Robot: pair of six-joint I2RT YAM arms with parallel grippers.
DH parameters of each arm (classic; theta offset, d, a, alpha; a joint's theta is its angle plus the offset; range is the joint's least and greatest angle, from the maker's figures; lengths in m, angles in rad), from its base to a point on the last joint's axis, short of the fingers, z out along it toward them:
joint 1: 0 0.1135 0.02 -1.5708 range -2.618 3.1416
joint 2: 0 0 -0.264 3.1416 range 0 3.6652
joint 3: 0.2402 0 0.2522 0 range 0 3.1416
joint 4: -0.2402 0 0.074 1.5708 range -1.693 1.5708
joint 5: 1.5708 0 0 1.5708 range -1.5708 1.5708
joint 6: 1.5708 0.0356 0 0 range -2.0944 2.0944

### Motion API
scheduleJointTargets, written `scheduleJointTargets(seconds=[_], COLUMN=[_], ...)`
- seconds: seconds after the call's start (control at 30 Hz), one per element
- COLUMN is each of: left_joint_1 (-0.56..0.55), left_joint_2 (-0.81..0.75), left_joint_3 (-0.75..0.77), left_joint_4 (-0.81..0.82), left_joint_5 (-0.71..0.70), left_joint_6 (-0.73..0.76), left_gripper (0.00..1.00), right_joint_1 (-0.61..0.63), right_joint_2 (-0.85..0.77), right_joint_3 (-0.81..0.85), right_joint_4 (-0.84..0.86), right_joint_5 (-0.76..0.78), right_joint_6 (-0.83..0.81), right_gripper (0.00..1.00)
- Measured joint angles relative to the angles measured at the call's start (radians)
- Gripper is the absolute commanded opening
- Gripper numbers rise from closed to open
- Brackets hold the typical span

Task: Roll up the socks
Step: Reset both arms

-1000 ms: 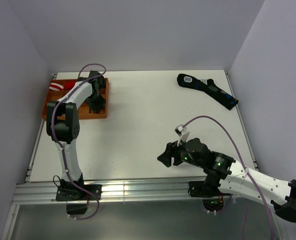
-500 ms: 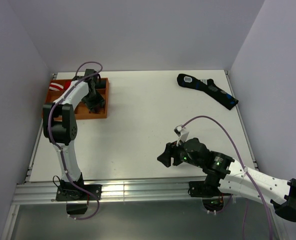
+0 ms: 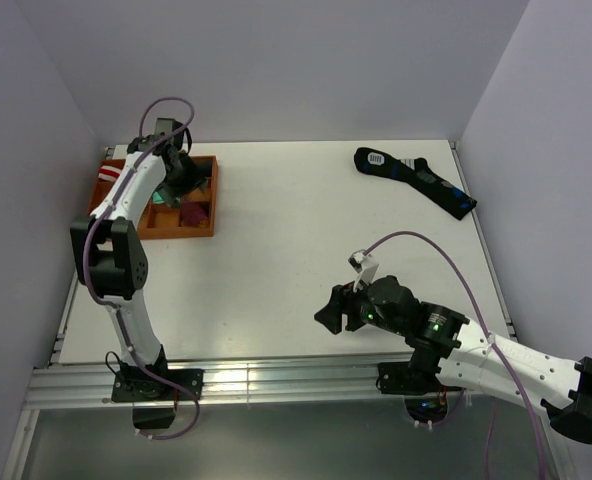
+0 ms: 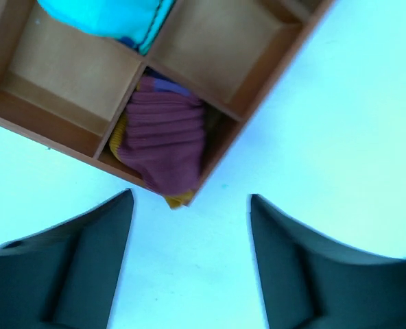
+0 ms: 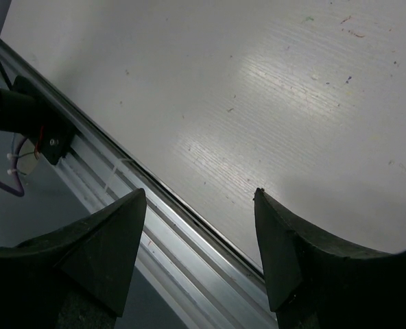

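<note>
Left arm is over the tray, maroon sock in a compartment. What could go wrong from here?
1. The maroon sock sits bunched in its compartment with an orange end poking over the tray wall; it may unroll or slip out.
2. The open left gripper is rising well clear of that wall but might snag the sock or nudge the tray if it comes back down.

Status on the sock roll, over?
Left gripper open, empty, above the tray. Right gripper open, empty, near the table's front edge. Maroon sock bundled in a tray corner compartment. Nothing in the way; black sock lies far off.
</note>
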Motion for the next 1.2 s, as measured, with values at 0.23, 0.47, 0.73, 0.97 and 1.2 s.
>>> scheduleJointTargets(seconds=[0.23, 0.47, 0.73, 0.97, 1.2], left_joint_1=[-0.004, -0.097, -0.226, -0.272, -0.299], left_joint_2=[-0.242, -0.625, -1.035, -1.239, -1.244], left_joint_3=[-0.059, -0.307, -0.588, -0.824, -0.877], left_joint_4=[0.067, 0.205, 0.37, 0.494, 0.535], left_joint_5=[0.038, 0.067, 0.173, 0.307, 0.36], left_joint_6=[0.047, 0.135, 0.22, 0.24, 0.242], left_gripper=[0.96, 0.99, 1.0, 1.0, 1.0], right_joint_1=[0.0, -0.002, -0.006, -0.006, -0.007], right_joint_2=[0.002, -0.001, -0.063, -0.192, -0.226], right_joint_3=[0.027, 0.127, 0.239, 0.261, 0.269], right_joint_4=[-0.012, -0.077, -0.14, -0.203, -0.237], right_joint_5=[0.024, 0.091, 0.197, 0.304, 0.356], right_joint_6=[-0.001, -0.003, 0.011, 0.069, 0.09], right_gripper=[0.77, 1.0, 1.0, 1.0, 1.0])
